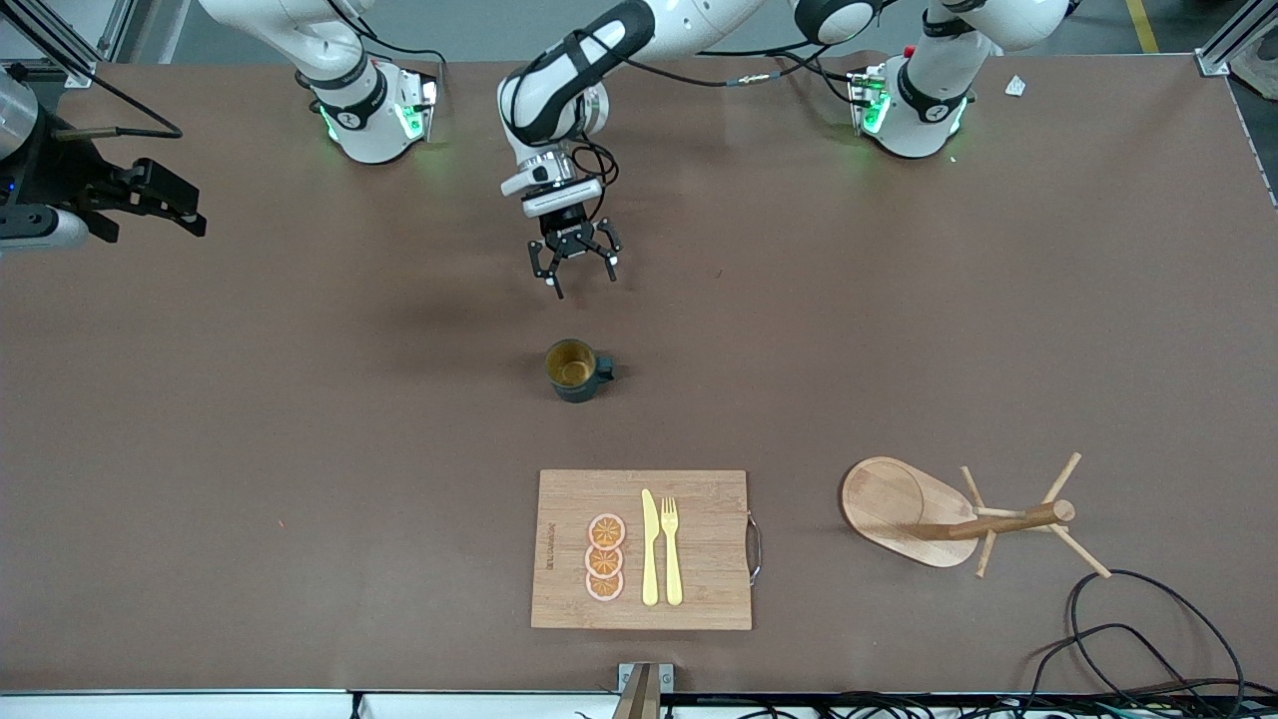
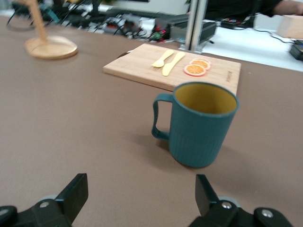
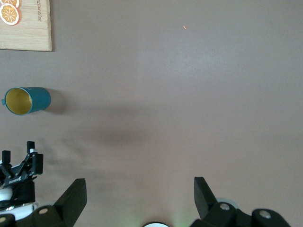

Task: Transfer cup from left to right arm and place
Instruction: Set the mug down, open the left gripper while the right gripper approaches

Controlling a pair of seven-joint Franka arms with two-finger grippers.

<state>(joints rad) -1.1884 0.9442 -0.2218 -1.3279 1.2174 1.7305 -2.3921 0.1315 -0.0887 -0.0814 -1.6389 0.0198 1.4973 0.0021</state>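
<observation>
Left arm: reached from its base at the table's far edge toward the middle of the table, wrist tilted forward and down. Left gripper (image 1: 573, 268) hung above bare tabletop on the base side of the cup, fingers spread wide, nothing between them. In the left wrist view the cup stood ahead of the fingers, right of centre, without touching them.

Right arm: moved slowly, raised at its own end of the table. Right gripper (image 1: 165, 205) pointed over bare tabletop, fingers (image 3: 73, 198) spread wide and empty.

Cup (image 1: 576, 369): dark teal mug with fine vertical ribs on the wall, yellowish-tan inside, one loop handle. It stood upright on the brown table (image 1: 300, 419) near the middle, mouth up, handle turned toward the left arm's end. It lay between the left gripper and the cutting board, clear of both.

Cutting board (image 1: 641, 549): bamboo, metal handle on one short edge, nearer the front camera than the cup. On it lay three orange slices (image 1: 605, 557) in an overlapping row, and beside them a yellow knife (image 1: 649, 548) and a yellow fork (image 1: 671, 550), parallel.

Wooden peg rack (image 1: 958, 514): oval base, central post with pegs, standing toward the left arm's end, level with the board.
</observation>
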